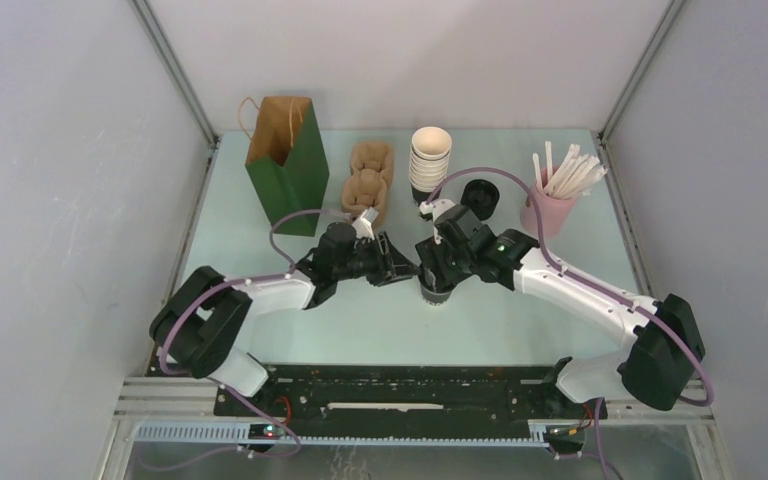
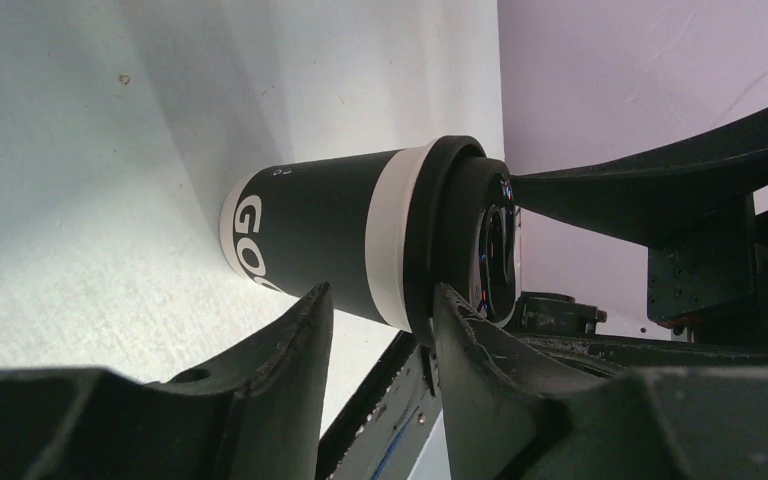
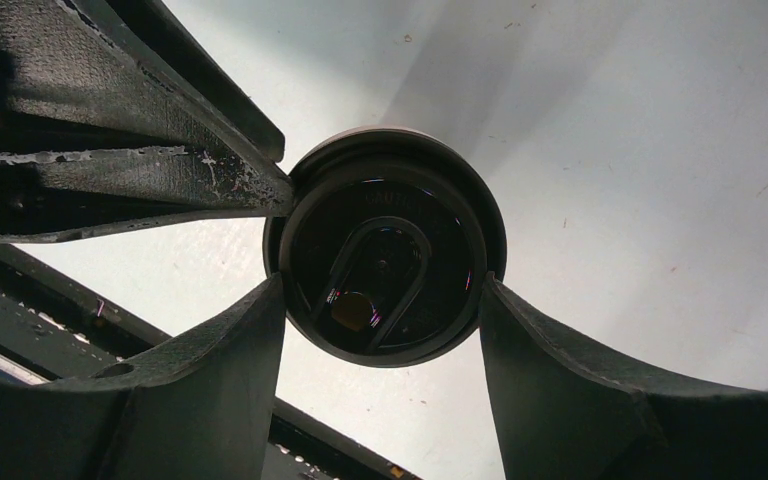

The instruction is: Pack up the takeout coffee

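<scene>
At the far left the green bag (image 1: 285, 165) stands upright with its mouth open, which I take as readied to receive the drink, and just right of it lies a brown pulp carrier (image 1: 368, 180), unused so far as I can see. Nearer me, about mid-table, the left gripper (image 1: 403, 266) comes in level from the left with its fingers partly spread. They line up along the height of the coffee cup (image 2: 320, 225), one by the dark wall and one by the rim of the lid (image 3: 385, 265), so they are not around it. One tip seems to touch the lid's edge, and I judge this is to brace the cup or check the lid. The cup stands upright on the pale table (image 1: 380, 330), well apart from the bag. The right gripper (image 3: 380, 290) leans in over it from the right, its fingers meeting the lid's rim on opposite sides. I read that as a pinch on the lidded cup from above, the likely hold for lifting it across. Behind stand a tall stack of bare cups (image 1: 430, 158), a squat stack of spare lids (image 1: 480, 197) and, far right, a pink pot of sticks (image 1: 550, 210), all out of the way.
</scene>
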Robot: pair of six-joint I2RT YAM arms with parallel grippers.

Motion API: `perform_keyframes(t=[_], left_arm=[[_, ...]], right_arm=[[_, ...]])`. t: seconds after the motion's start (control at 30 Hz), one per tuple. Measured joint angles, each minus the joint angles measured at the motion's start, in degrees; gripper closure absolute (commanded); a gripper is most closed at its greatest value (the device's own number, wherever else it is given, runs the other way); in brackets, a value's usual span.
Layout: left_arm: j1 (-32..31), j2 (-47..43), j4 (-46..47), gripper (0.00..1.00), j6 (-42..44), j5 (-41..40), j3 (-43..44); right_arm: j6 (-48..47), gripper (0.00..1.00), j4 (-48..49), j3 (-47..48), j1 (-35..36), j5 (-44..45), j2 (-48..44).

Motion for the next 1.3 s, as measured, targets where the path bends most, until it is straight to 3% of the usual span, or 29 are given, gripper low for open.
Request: perform_keyframes(t=[0.23, 0.8, 1.07, 1.3], left_arm=[[0.15, 2.19, 3.48, 0.66, -1.7, 1.09, 0.07], [-2.08, 3.3, -5.22, 0.71, 2.58, -3.72, 6.23], [-3.5, 3.15, -8.96, 0.7, 5.07, -7.32, 8.48], [-4.07, 3.26, -9.2, 0.7, 6.62, -9.42, 8.81]], right_arm=[[0.0, 0.27, 0.07, -0.09, -0.11, 0.11, 0.0], [0.68, 0.25, 0.02, 0.15, -3.74, -2.38, 1.25], [0.92, 0.09, -1.16, 0.81, -5.9, -6.97, 1.6], [2.38, 0.05, -3.96, 1.05, -6.93, -12.48, -3.06]])
